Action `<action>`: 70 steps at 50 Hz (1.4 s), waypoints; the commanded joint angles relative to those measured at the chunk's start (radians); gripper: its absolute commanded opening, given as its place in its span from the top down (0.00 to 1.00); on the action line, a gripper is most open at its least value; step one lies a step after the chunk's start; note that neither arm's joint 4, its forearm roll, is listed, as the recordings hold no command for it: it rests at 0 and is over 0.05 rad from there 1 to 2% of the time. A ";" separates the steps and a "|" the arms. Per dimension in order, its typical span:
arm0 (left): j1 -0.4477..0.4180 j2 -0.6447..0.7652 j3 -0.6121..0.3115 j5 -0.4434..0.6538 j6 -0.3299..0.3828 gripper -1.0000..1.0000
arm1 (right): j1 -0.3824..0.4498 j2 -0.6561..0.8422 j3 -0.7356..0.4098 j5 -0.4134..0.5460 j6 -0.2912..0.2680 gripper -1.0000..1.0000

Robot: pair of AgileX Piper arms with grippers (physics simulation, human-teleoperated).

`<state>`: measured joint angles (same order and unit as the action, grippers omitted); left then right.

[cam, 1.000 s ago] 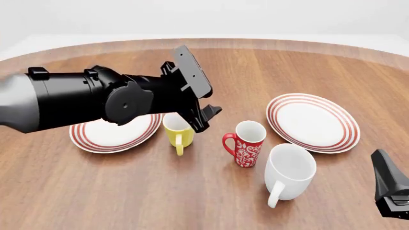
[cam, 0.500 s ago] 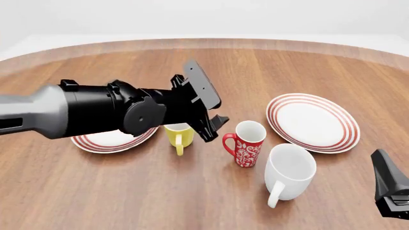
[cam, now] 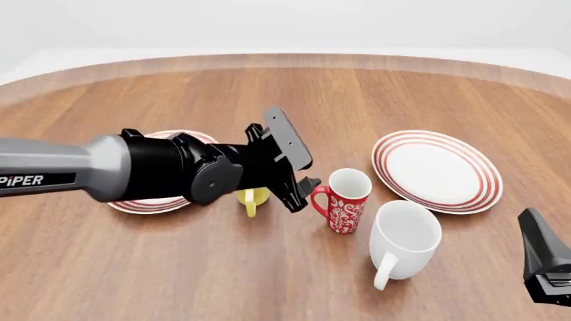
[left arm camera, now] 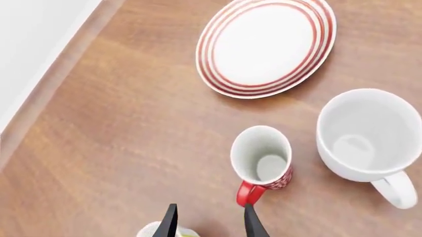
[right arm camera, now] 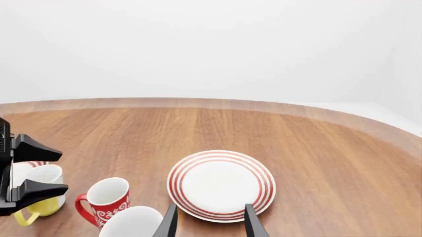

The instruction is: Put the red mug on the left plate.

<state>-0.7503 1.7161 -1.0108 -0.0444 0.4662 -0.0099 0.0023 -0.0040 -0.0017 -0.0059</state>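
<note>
Your left pincer (cam: pixel 301 189) is hovering low over the brown wooden counter (cam: pixel 178 267), its two black fingers spread apart with nothing between them, the tips sitting just left of the tall slim red mug with the white floral pattern (cam: pixel 346 200). In the left wrist view that pincer (left arm camera: pixel 209 222) is pointing past the mug's red handle (left arm camera: pixel 249 193), one finger just beside the handle, though whether it is touching cannot be told. The red mug is standing upright on the counter near the middle, its handle facing left toward your pincer.

The small yellow mug (cam: pixel 251 198) is standing just left of the red mug, mostly hidden behind your left arm. Farther left, the left round white plate with red concentric rings (cam: pixel 143 202) is lying flat, largely covered by the arm, well apart from the red mug. The bigger plain white mug (cam: pixel 403 239) is sitting just near and right of the red mug, and the matching right ringed plate (cam: pixel 437 170) is lying to the far right.

Your right pincer (right arm camera: pixel 209 219) is hanging at the near right, its fingers parted and holding nothing.
</note>
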 commanded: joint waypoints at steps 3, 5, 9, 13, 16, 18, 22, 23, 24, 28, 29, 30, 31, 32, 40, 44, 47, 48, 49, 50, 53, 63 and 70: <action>-0.022 0.041 0.051 -0.064 -0.002 0.00 | 0.001 0.000 0.001 0.000 0.001 0.00; -0.020 0.045 0.048 -0.066 -0.007 0.00 | 0.001 0.000 0.001 0.000 0.001 0.00; -0.024 0.054 0.048 -0.075 -0.016 0.00 | 0.001 0.000 0.001 0.000 0.001 0.00; -0.030 0.061 0.051 -0.086 -0.024 0.00 | 0.001 0.000 0.001 0.000 0.001 0.00; -0.030 0.067 0.050 -0.091 -0.029 0.00 | 0.001 0.000 0.001 0.000 0.001 0.00; -0.026 0.073 0.043 -0.092 -0.034 0.00 | 0.001 0.000 0.001 0.000 0.001 0.00; -0.028 0.080 0.040 -0.098 -0.041 0.00 | 0.001 0.000 0.000 0.000 0.001 0.00; -0.030 0.081 0.041 -0.100 -0.043 0.00 | 0.001 0.000 0.000 0.000 0.001 0.00; -0.032 0.082 0.042 -0.102 -0.044 0.00 | 0.001 0.000 0.000 0.000 0.001 0.00; -0.039 0.089 0.044 -0.112 -0.049 0.00 | 0.001 0.000 0.000 0.000 0.001 0.00; -0.040 0.091 0.044 -0.114 -0.049 0.00 | 0.001 0.000 0.000 0.001 0.001 0.00; -0.039 0.097 0.043 -0.117 -0.047 0.00 | 0.001 0.000 0.000 0.000 0.001 0.00; -0.039 0.097 0.043 -0.117 -0.047 0.00 | 0.001 0.000 0.000 0.000 0.001 0.00; -0.039 0.100 0.042 -0.119 -0.049 0.00 | 0.001 0.000 0.001 0.000 0.001 0.00; -0.041 0.116 0.038 -0.133 -0.055 0.00 | 0.001 0.000 0.001 0.000 0.001 0.00; -0.047 0.121 0.040 -0.139 -0.062 0.00 | 0.001 -0.001 0.001 0.000 0.001 0.00; -0.047 0.123 0.039 -0.139 -0.064 0.00 | 0.001 -0.001 0.001 0.000 0.001 0.00; -0.046 0.124 0.037 -0.138 -0.065 0.00 | 0.001 -0.001 0.001 0.000 0.001 0.00; -0.046 0.124 0.037 -0.139 -0.065 0.00 | 0.001 -0.001 0.001 0.000 0.001 0.00; -0.046 0.124 0.037 -0.139 -0.066 0.00 | 0.001 0.000 0.001 0.000 0.001 0.00; -0.048 0.127 0.036 -0.141 -0.068 0.00 | 0.001 0.000 0.001 0.000 0.001 0.00; -0.051 0.138 0.033 -0.149 -0.079 0.00 | 0.001 0.000 0.001 -0.001 0.001 0.00; -0.052 0.152 0.033 -0.155 -0.089 0.00 | 0.001 0.000 0.001 -0.001 0.001 0.00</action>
<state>-0.7732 1.8518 -1.0180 -0.1578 0.3799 -0.0098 0.0020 -0.0038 -0.0013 -0.0059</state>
